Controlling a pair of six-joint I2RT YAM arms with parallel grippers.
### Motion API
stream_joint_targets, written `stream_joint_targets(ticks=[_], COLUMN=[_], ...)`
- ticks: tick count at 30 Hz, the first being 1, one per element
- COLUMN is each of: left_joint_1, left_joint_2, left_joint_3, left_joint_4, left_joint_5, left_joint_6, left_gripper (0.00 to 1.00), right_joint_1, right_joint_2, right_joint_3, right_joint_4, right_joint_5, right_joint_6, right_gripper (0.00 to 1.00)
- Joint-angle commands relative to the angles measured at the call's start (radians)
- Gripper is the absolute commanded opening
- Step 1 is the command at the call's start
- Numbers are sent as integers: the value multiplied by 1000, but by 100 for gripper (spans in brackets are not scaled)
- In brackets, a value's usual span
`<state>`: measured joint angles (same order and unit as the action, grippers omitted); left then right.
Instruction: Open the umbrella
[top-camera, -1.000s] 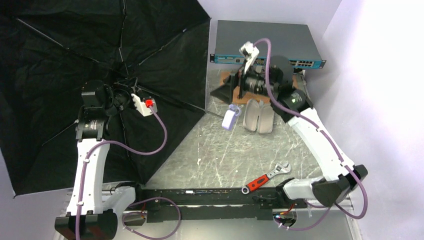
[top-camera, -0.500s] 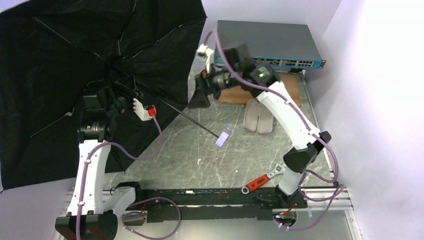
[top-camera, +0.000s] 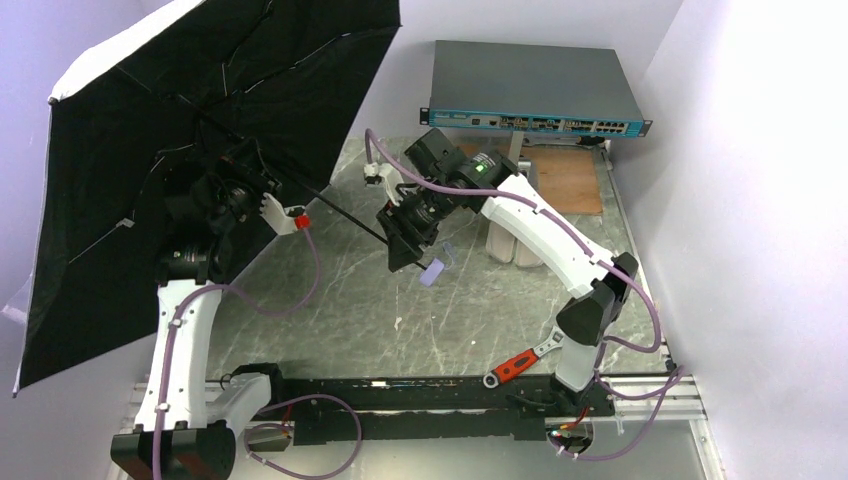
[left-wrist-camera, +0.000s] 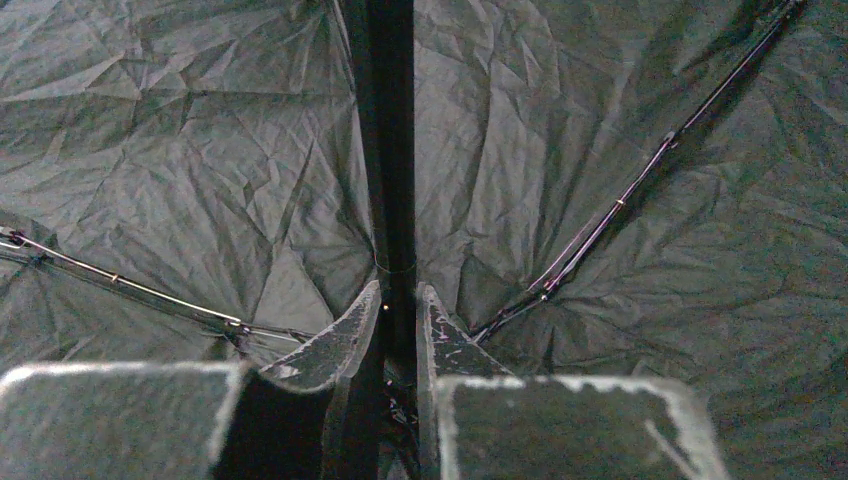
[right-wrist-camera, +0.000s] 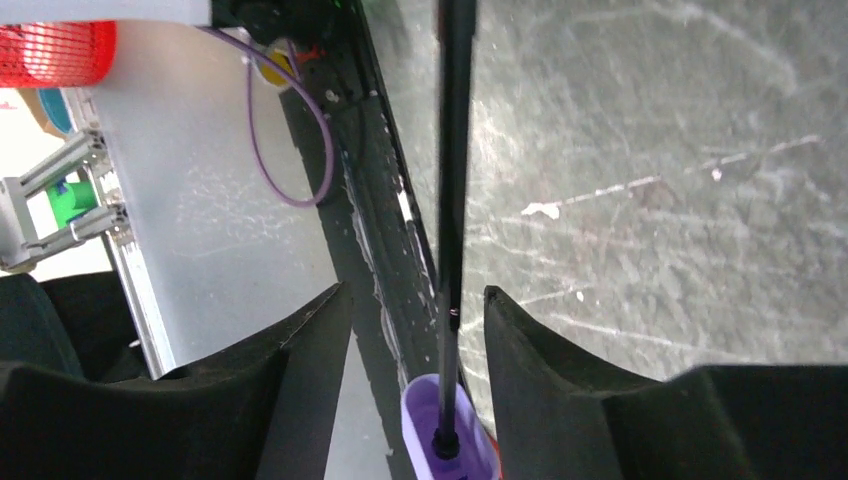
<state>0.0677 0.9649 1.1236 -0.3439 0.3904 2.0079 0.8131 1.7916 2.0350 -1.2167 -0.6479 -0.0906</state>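
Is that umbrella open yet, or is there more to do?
The black-lined folding umbrella already looks fully spread. The left fingers grip its thin black shaft; the right fingers straddle it, open, by the pale lavender handle. Only setting it down seems left.

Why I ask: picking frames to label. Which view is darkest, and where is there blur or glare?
Left wrist: darkest, filled by the umbrella lining, dim and greenish, with its own jaws soft at the bottom. Right wrist: jaws out of focus, shaft fairly sharp, a pale sheen on the table. Top external: sharp, but the right wall is washed out.
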Motion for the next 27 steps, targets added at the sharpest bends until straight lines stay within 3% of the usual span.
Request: stream_joint_targets(ticks=[1,4,6,9,10,14,17,21,27], left_joint_1=[-3,-3,-2,1,1,1,1,1,60], left_joint_2=[-37,-37,-28,-14,-17,-36,-38,-20,64], left_joint_3=[12,8,24,30,17,-73,-89,-99,-81], left_joint_4=[90,104,88,81,102,189,181,163,236], left_joint_5=[-1,2,-10,-24,-19,24,50,33,-112], left_joint_6=[42,35,10,-28,-40,-79,-104,-87,-48], left_gripper=[0,0,0,0,0,6,19,12,11], right_joint_1=[1,1,2,2,1,2,0,0,-5], right_joint_2=[-13,13,14,1,-2,-16,-47,-121,-173], right_joint_3=[-33,-17,-11,-15,-12,13,13,-83,-214], right_joint_4=[-30,-49,-47,-33,-29,-2,56,137,43], right_joint_5=[64,84,75,46,33,-23,-49,-58,46], right_joint_6=[-58,-81,-84,-86,-84,-91,-77,-62,-190], right_gripper=[52,46,33,3,0,0,0,0,0])
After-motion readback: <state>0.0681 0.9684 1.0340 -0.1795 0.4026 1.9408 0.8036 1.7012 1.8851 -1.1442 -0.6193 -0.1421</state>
